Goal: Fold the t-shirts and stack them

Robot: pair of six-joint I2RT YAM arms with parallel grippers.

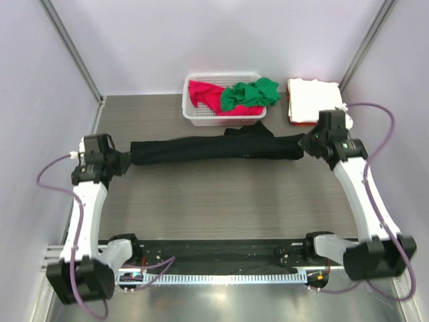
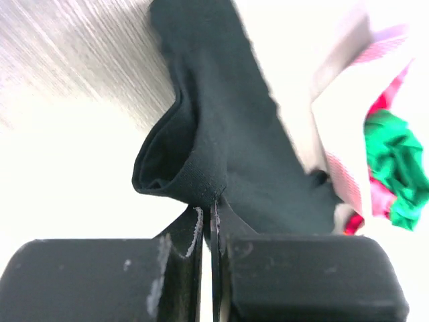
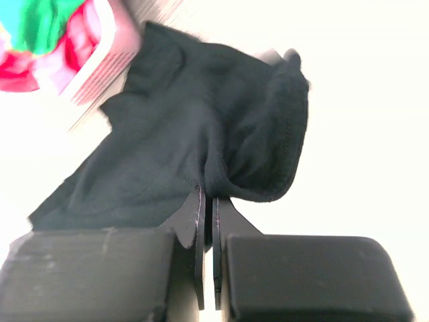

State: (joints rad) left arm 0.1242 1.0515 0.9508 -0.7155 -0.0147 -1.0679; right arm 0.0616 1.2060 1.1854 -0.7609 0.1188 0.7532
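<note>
- Across the middle of the bench the black t-shirt was drawn out into a long narrow band with one end at each arm. I could not tell whether it rested on the surface or hung just clear of it.
- The left tool was pinching the band's left end, and the right tool was pinching the right end.
- By my reckoning the job was somewhere short of halfway. The black one looked folded lengthwise only, not yet brought down small nor laid on any pile.
- Behind it, the basket held a red t-shirt and a green t-shirt, both crumpled, so those two seemed yet to be done.
- At the far right a white t-shirt lay folded flat with a reddish edge beneath it. It looked like the start of the stack, though I could not make out the lower layer.
- From above I could see the whole layout, but not how the fingers met the cloth.
- The wrist cameras supplied that. Each showed its fingers nearly closed on a gathered fold of black cloth, with the basket only a blur at the edge.
</note>
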